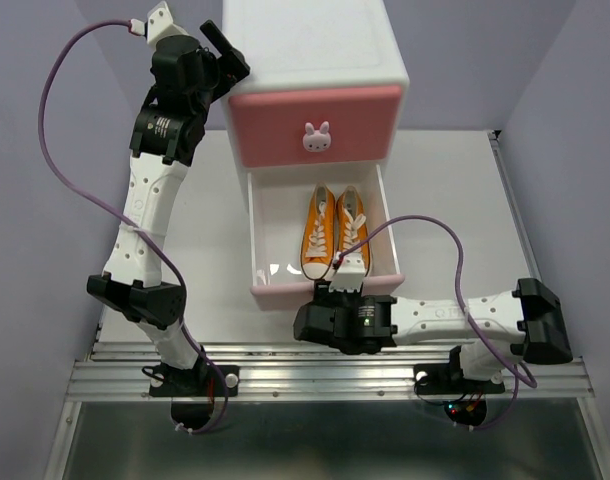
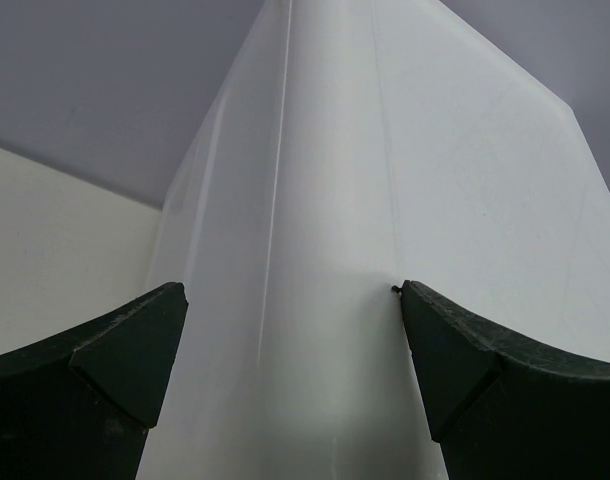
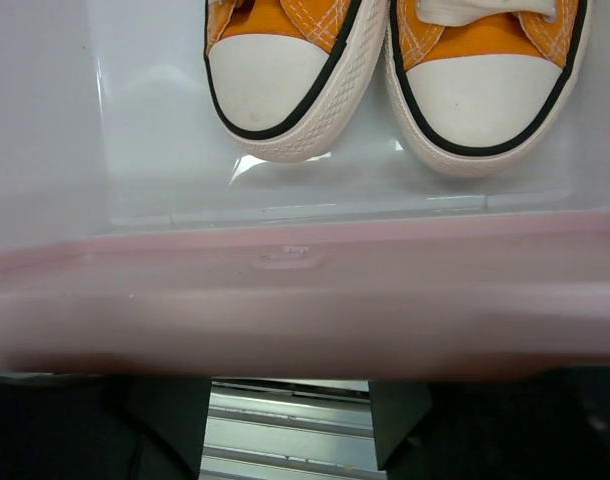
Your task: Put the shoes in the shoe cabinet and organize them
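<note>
Pincers number two, one per arm. The right pincer [image 1: 351,265] sits at the front wall of the pulled-out lower drawer [image 1: 275,228]. Its wrist view shows two dark fingers [image 3: 170,420] with a gap between them, but the pale pink drawer front hides their tips. I cannot tell whether they are clamped on anything. The right arm lies folded low along the near edge of the bench [image 1: 445,200], forearm running in from the right.

The left pincer [image 2: 290,298] stands wide apart, its fingers [image 2: 125,365] straddling a white corner of the shoe cabinet [image 1: 315,50]. It is not clear whether the pads press on it. The left arm reaches up and away along the cabinet's left side, elbow bent, wrist high at the front left corner.

One cabinet stands at the back of the bench, with two drawers. The deeper pink upper drawer [image 1: 285,125] is shut and carries one bunny knob [image 1: 317,136].

Two orange sneakers [image 1: 320,235] lie side by side in the lower drawer, on its right half, soles down. Their white toe caps point at the drawer front, just short of it.
</note>
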Available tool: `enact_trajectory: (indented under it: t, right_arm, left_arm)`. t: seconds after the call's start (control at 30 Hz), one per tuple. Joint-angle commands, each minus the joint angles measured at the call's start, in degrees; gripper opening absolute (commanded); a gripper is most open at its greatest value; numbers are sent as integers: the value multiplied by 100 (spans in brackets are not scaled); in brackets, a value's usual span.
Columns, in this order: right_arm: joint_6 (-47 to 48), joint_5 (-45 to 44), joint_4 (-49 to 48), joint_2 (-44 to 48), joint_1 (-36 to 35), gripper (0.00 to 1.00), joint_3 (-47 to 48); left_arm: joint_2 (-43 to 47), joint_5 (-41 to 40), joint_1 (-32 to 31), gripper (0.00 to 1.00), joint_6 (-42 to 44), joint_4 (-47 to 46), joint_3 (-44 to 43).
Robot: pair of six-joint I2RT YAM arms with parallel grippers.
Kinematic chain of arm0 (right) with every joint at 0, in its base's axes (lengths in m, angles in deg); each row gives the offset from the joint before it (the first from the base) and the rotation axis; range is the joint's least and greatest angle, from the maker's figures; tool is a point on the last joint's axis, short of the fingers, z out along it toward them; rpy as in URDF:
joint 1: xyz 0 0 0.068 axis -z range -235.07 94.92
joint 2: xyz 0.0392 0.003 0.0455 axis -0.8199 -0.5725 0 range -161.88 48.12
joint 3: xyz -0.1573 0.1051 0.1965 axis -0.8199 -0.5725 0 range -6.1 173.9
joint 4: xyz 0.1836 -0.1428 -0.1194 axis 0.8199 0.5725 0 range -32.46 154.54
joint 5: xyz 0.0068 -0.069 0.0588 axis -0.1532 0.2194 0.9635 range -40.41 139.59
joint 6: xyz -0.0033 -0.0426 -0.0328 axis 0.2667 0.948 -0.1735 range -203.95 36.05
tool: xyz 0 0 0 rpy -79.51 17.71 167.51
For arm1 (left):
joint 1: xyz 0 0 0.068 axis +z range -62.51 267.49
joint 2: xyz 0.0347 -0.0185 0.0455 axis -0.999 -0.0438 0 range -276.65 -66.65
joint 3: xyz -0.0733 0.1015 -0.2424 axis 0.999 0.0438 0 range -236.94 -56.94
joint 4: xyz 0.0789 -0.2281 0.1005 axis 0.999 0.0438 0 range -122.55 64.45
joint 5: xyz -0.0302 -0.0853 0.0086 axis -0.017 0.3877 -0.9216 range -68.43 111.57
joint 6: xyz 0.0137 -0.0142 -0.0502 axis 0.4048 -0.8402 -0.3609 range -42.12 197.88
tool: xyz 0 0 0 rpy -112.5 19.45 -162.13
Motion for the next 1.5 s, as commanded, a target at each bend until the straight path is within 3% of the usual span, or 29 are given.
enact_trajectory:
  t: [0.0, 0.03, 0.13, 0.4, 0.57, 0.73, 0.87, 0.93, 1.03, 1.13, 1.23, 1.27, 1.3, 1.33, 1.47]
  right_arm:
    - [177, -281, -305, -72, 87, 42, 189]
    - [247, -272, -331, -98, 87, 34, 224]
    - [441, -359, -481, -238, 87, 25, 408]
    - [1774, -993, -1078, -283, 332, 17, 1637]
    - [1917, -774, -1297, -239, 815, 17, 1842]
    - [2786, -212, -2536, -195, 1622, 17, 1543]
    - [4164, 244, -4281, -492, 2290, 18, 1245]
    - [4360, 614, -4733, -730, 2607, 19, 1261]
    - [4684, 984, -5629, -1345, 3197, 28, 1558]
    - [5097, 1020, -5868, -1994, 3435, 35, 2199]
    - [5302, 1020, -5913, -2120, 3435, 61, 2518]
    - [5179, 1151, -5913, -2015, 3435, 83, 2414]
    - [4935, 1230, -5939, -1893, 3435, 95, 2291]
    - [4845, 1257, -5948, -1761, 3435, 100, 2133]
    - [4230, 1441, -5502, -803, 3435, 100, 1386]
  left_arm:
    - [-81, 51, 25, 99, 191, 557, 220]
    - [-72, 51, 16, 99, 191, 566, 220]
    - [-72, -1, 25, 99, 235, 584, 237]
    - [33, 51, 16, 99, 165, 531, 404]
    - [86, 95, 16, 99, 42, 505, 527]
    - [77, 156, 16, 99, 24, 496, 545]
    - [77, 148, 16, 99, -11, 505, 554]
    - [86, 156, 16, 99, -46, 505, 554]
    - [103, 157, 16, 99, -108, 496, 580]
    - [112, 174, 16, 99, -152, 505, 580]
    - [147, 192, 16, 99, -178, 522, 580]
    - [156, 200, 16, 99, -178, 522, 580]
    - [156, 192, 16, 99, -178, 548, 554]
    - [156, 192, 16, 99, -178, 575, 536]
    - [218, 113, 25, 99, -222, 654, 466]
